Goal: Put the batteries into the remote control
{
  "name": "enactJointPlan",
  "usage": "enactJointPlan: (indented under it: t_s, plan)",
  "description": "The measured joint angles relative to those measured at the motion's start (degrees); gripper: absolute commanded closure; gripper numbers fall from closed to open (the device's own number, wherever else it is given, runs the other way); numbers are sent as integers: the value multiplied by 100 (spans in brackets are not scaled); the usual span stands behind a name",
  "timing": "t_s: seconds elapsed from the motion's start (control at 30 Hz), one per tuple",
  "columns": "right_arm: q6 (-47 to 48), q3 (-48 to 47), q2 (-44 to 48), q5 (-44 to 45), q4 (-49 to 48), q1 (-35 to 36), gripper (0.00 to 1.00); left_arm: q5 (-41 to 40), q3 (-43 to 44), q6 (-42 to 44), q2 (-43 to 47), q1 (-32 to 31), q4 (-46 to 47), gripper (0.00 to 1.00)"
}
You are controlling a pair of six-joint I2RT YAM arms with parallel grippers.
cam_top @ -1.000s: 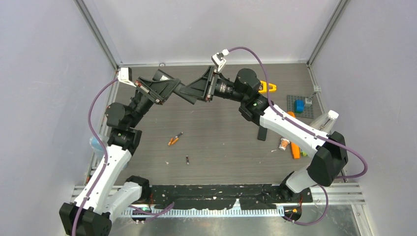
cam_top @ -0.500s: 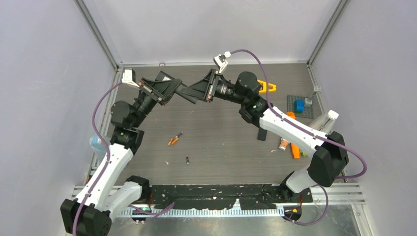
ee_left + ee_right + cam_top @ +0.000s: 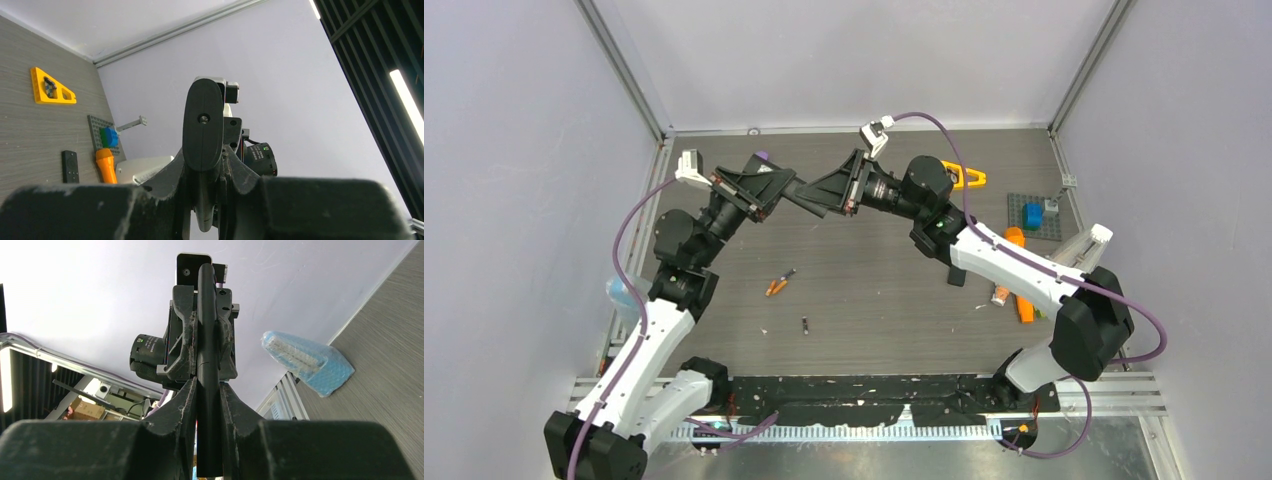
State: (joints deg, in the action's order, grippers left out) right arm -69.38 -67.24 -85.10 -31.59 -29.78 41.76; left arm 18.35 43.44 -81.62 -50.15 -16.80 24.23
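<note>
Aloft — both end effectors clamp the remote.

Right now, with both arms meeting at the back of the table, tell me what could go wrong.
1. The left gripper and the right gripper both clamp the same remote in mid-air. If the arms pull unevenly, it may twist, slip and fall to the table.
2. The orange batteries and the dark battery lie loose on the table, apart from both grippers. A dropped remote or a low arm could knock them away.
</note>
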Motion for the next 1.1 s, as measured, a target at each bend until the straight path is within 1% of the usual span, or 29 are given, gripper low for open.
enactJointPlan:
  t_s: [0.07,0.17,0.27,0.4,0.53,0.6,0.67,0.73,0.87,0.93,1.1]
  plan:
    - [-11,35,0,0,-4,-4,72,-35,-22,11,20,-11,-63,100]
    - [-26,105,2,0,-9,-26,68,-105,-57,66,31,-22,-136,100]
    - [-26,201,57,-2,33,-142,66,-439,-57,133,31,55,-140,100]
    - [-24,275,122,-2,116,-254,58,-737,-57,155,46,114,-131,100]
    - [-48,323,133,-4,109,-284,58,-796,-57,184,50,118,-116,100]
    - [-79,323,133,-22,105,-291,54,-796,-57,192,37,118,-90,100]
    - [-94,321,133,-28,111,-295,45,-796,-57,192,24,118,-50,100]
    - [-98,306,114,-48,127,-299,39,-796,-57,168,15,120,-7,100]
    - [-96,90,-68,-94,205,-293,28,-793,-52,83,-13,157,116,100]
    - [-85,-109,-223,-107,254,-262,25,-789,-50,37,-46,162,186,100]
    - [-79,-695,-634,-146,409,-151,24,-730,-48,-160,-118,162,269,100]
